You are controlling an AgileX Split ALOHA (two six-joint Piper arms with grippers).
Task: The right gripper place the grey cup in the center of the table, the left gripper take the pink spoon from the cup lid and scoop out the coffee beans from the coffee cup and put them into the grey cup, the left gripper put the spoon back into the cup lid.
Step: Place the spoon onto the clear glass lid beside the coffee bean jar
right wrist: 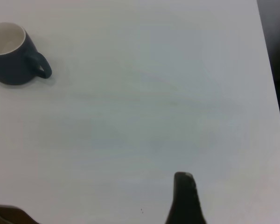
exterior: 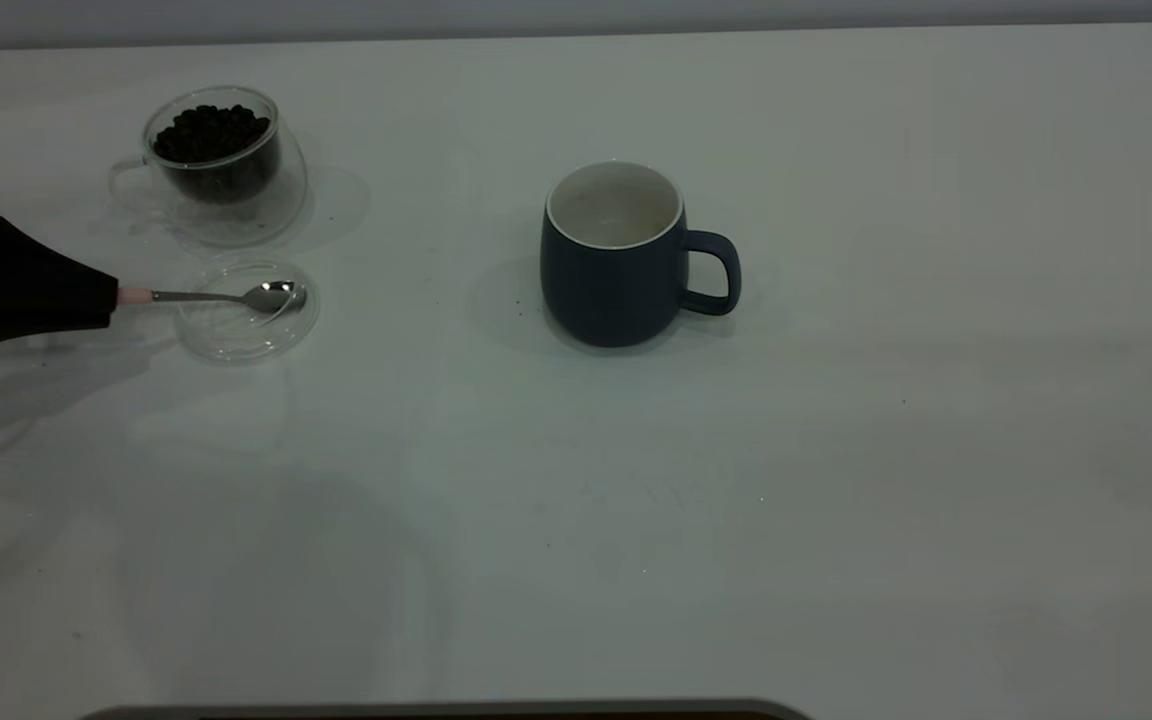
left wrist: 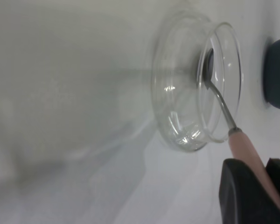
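Left gripper, at the table's left edge, is clamped on the handle of the pink spoon, bowl resting in the cup lid, so lifting may tilt or drop it.

No text, labels, brands or numbers can be read anywhere here. The grey cup is plain, and nothing is printed on the coffee cup or the counter.
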